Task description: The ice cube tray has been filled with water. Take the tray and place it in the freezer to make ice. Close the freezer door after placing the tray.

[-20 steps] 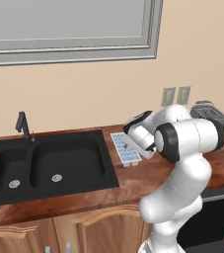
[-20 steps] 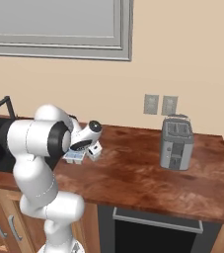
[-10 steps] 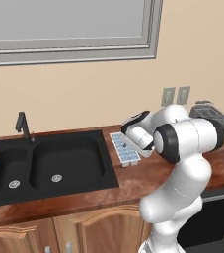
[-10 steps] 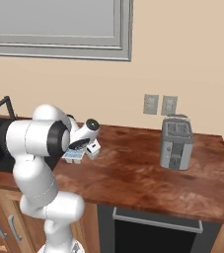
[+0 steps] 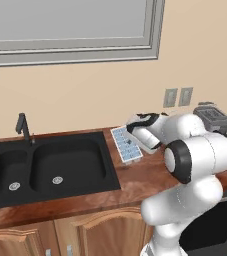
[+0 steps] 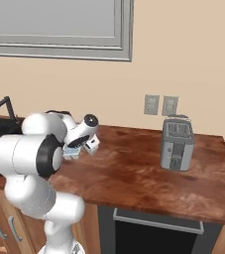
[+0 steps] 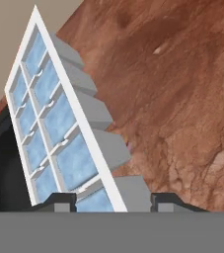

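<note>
The ice cube tray (image 5: 126, 145) is a small white tray with two rows of pale blue water cells. It is held a little above the wooden counter just right of the sink. In the hand view the ice cube tray (image 7: 59, 123) runs up and away, tilted so its grey cell undersides show. Its near end fills the gap between my gripper's (image 7: 113, 200) two dark tips. My gripper (image 5: 136, 141) reaches down over the tray's right end, and it is shut on the tray. From the right, a corner of the tray (image 6: 71, 153) peeks out under the gripper (image 6: 77, 148). The freezer and its door are out of view.
A black double sink (image 5: 50, 165) with a dark faucet (image 5: 22, 127) lies left of the tray. A steel toaster (image 6: 177, 144) stands at the counter's right, below two wall outlets (image 6: 161, 105). Brown counter (image 6: 134, 173) stretches between, with a dark oven front (image 6: 153, 233) beneath.
The fingers have drawn in from wide apart until they meet the tray's end. The arm has drawn back and the tray has risen a little.
</note>
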